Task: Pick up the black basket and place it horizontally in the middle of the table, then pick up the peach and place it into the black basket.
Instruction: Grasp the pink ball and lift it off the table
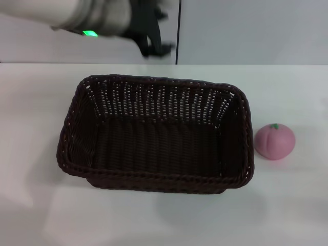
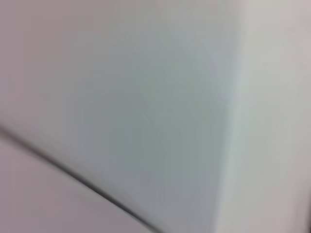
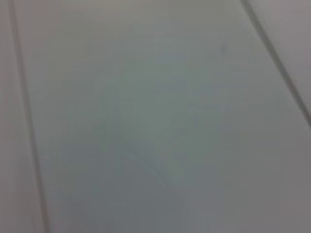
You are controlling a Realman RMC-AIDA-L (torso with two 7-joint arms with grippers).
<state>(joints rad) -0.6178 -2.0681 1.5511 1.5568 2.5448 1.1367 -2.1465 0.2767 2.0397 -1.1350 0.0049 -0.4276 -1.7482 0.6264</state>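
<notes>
Black basket [image 1: 156, 136]: lay flat, open side up, long side across, mid-table; interior held nothing. Peach [image 1: 275, 142]: sat on table [image 1: 36, 205] just beside basket's right end, not touching, green stem spot up. Left gripper [image 1: 154, 43]: raised above far table edge, behind basket's left half, well apart from it; dark fingers blurred, open or closed could not be told. Right gripper: outside head view. Both wrist views: only plain pale blurred surfaces

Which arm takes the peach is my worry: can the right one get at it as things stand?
Probably yes: the peach sits on bare table on the robot's right, beside the black basket, nothing above it. The right arm itself isn't visible.
</notes>
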